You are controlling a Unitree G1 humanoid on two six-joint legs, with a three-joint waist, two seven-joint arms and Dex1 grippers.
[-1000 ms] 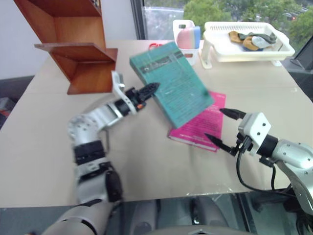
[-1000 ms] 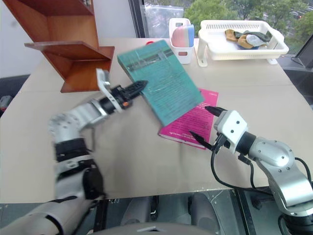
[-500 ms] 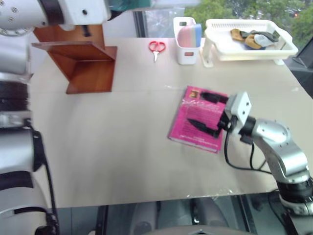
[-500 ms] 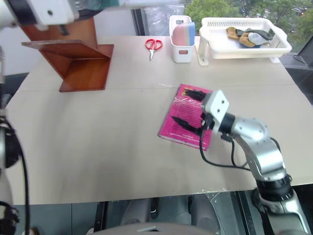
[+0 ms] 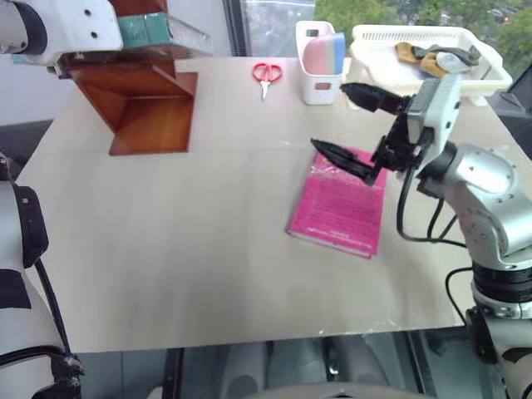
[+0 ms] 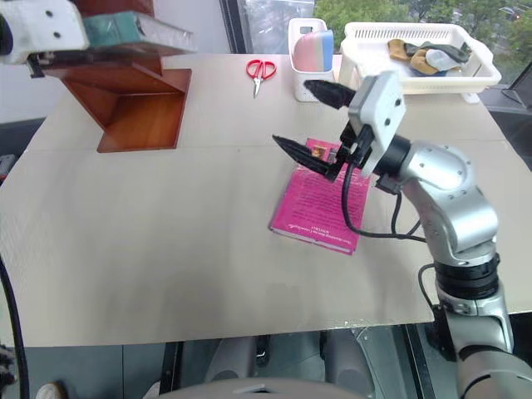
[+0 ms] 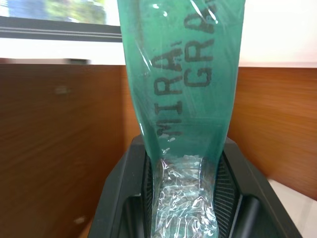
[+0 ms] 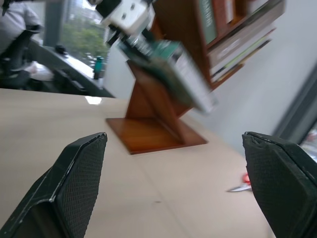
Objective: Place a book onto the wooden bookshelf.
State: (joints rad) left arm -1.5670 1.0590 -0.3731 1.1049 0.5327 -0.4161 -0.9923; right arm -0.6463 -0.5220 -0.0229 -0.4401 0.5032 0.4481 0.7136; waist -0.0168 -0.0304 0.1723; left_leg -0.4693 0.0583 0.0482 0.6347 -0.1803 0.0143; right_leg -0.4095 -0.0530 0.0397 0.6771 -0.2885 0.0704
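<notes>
Two changes: left claw pinching book now at wooden bookshelf; right claw higher, spread.

**Cut Off at the Frame Edge**

At the upper left, the wooden bookshelf ran out past the top edge, its upper boards unseen. The book was partly hidden behind the left arm's white housing. Items in the white basket tray were too small to identify.
</notes>
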